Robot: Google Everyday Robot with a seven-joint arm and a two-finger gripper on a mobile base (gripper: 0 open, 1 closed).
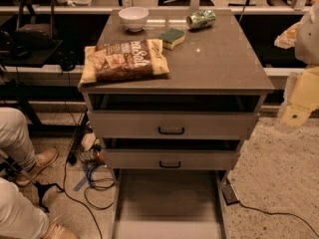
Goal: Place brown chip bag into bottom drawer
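The brown chip bag [123, 59] lies flat on the front left corner of the grey cabinet top [219, 63], with its left end over the edge. The bottom drawer [168, 203] is pulled out toward me below the two shut upper drawers, and its smooth grey floor is bare. My gripper [287, 36] is at the far right edge of the camera view, beside the cabinet's right side and well above its top. It is well away from the bag and holds nothing that I can see. The pale arm link [301, 97] rises above it.
A white bowl [133, 18], a green-and-yellow sponge [172, 38] and a tipped green can [201, 19] sit at the back of the top. A person's legs and shoes [30, 163] are at the left. Cables [94, 180] lie on the floor left of the drawer.
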